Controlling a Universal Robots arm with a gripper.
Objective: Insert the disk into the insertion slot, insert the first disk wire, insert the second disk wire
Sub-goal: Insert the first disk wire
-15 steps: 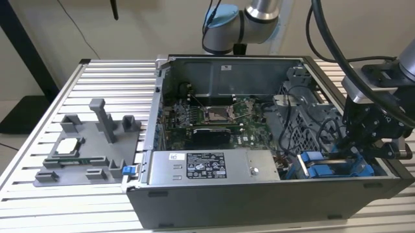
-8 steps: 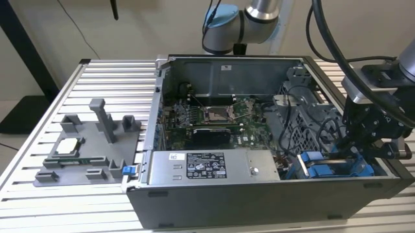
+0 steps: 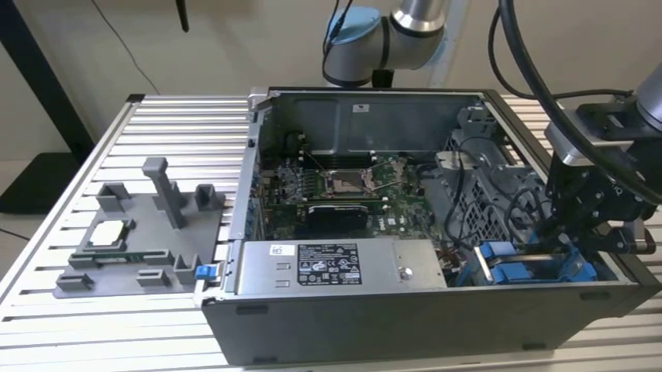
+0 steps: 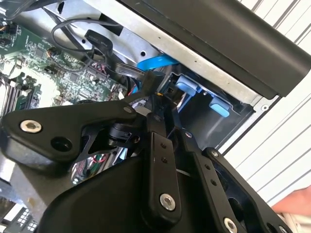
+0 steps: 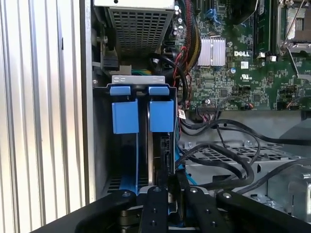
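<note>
Robotics lab bench setup. Slotted aluminium table [image 3: 176, 124], industrial robot arm [image 3: 414, 31] at its far side, opened desktop PC case [image 3: 414, 325] with bare motherboard [image 3: 342, 186]. Grey fixture plate [image 3: 135, 267] holding loose components [image 3: 108, 232] on the exterior view's left. Plain wall [image 3: 238, 39] behind.

Slatted table [image 3: 176, 124], computer case [image 3: 393, 329], grey fixture [image 3: 139, 209]

Matt black end effector [image 5: 168, 183]; smooth blue plastic tabs [image 5: 125, 116].
</note>
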